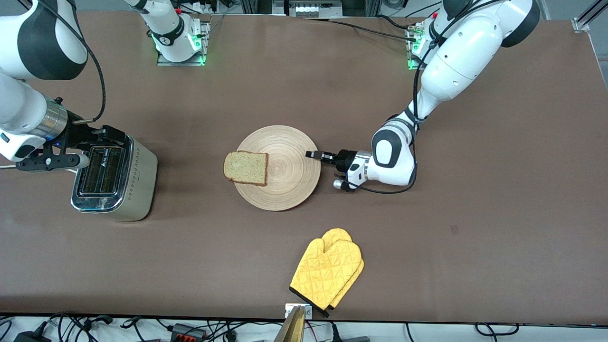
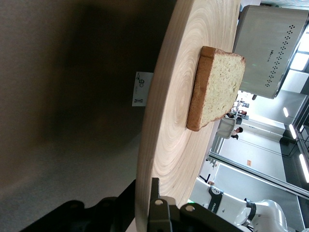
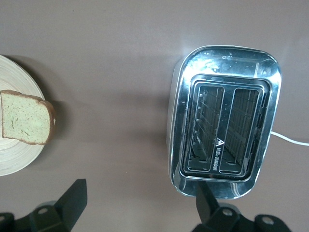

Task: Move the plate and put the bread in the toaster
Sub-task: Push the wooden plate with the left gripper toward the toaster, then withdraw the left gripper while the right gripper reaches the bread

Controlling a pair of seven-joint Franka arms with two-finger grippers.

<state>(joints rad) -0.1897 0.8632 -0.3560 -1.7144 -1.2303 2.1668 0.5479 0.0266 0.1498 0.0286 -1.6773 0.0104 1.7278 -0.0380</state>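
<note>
Gripping the plate (image 1: 278, 167) by the rim at the left arm's end, the left hand (image 1: 314, 154) pinches it low over the tabletop (image 1: 475, 213). Bread (image 1: 246, 167) overhangs the rim facing the toaster (image 1: 114, 176), so I'd keep the plate level and slide it slowly. The right hand (image 1: 57, 159) hovers over the toaster's 2 slots, fingers (image 3: 72, 198) spread, waiting.

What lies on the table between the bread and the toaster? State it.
Nothing: between the bread, which overhangs the plate rim, and the toaster there is only bare brown table. The front view and the right wrist view both show it.
</note>
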